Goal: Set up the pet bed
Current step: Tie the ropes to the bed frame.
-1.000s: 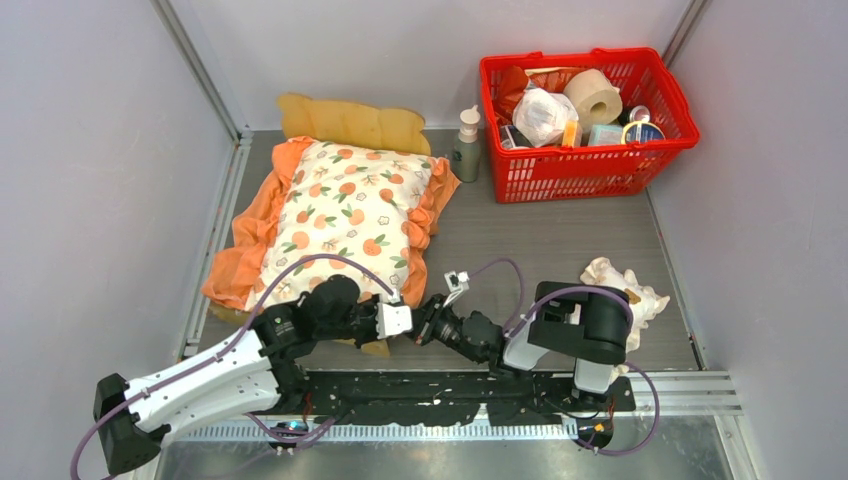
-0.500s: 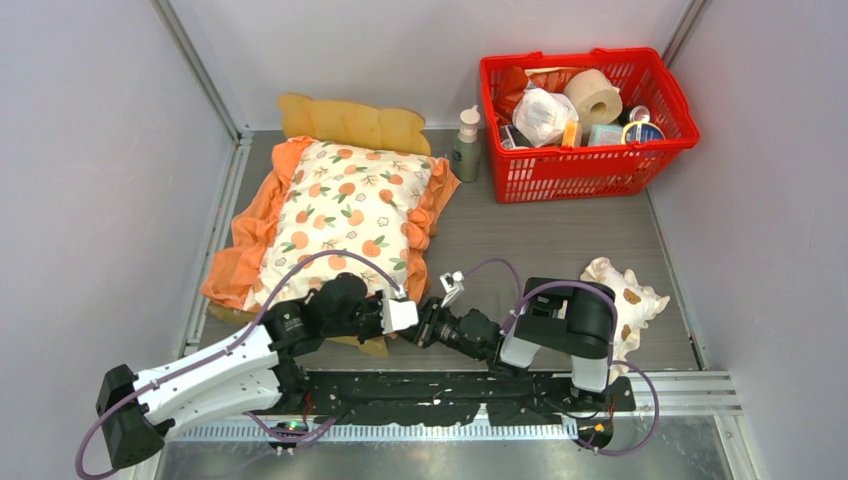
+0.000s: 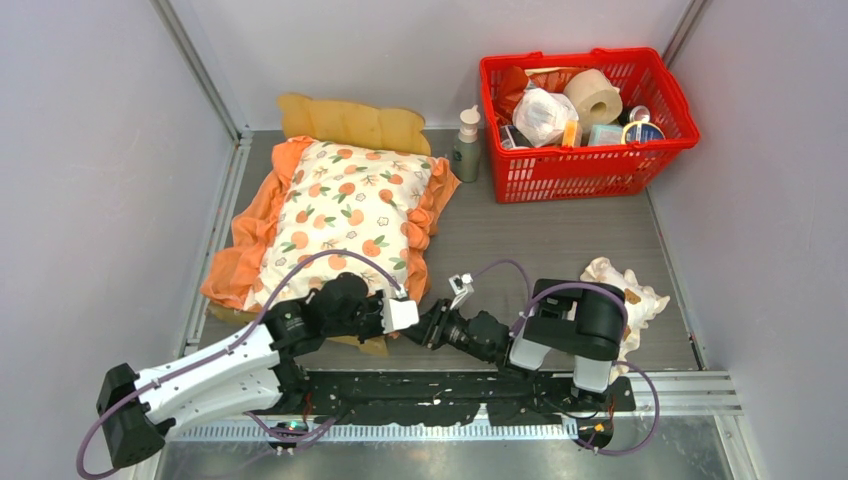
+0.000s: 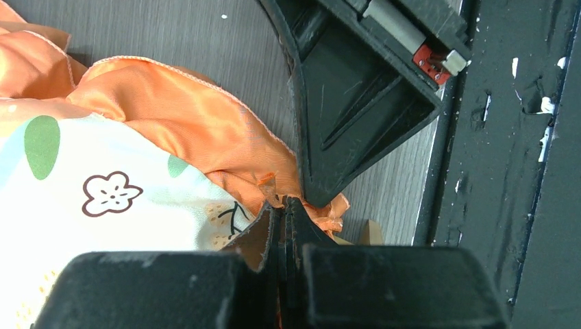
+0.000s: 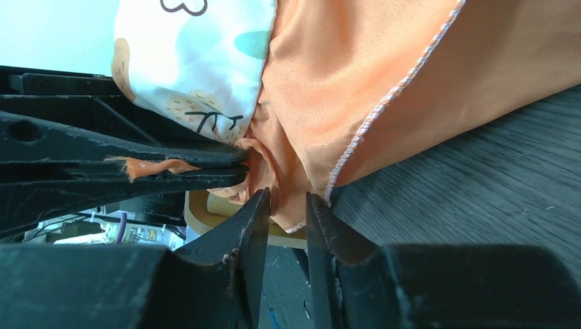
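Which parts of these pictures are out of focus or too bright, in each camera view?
Top external: sharp, evenly lit, only soft shadows. Left wrist: the left gripper blurred close up, the white cloth of the cushion washed out. Right wrist: the right gripper blurred, the table grain sharp.

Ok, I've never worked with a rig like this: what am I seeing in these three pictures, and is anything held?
Two robot arms are bolted at the near edge of the table. The overhead picture looks down from behind them: left arm on the left, right arm on the right. The other two come from a camera on each wrist, showing that arm's own tool. On the table are a padded pet bed carrying an orange-print cushion, a small frilled pillow, a bottle and a filled red basket. The left tool is shut on the cushion's orange ruffle at its near corner. The right tool sits at the same corner, jaws slightly apart, ruffle between them.
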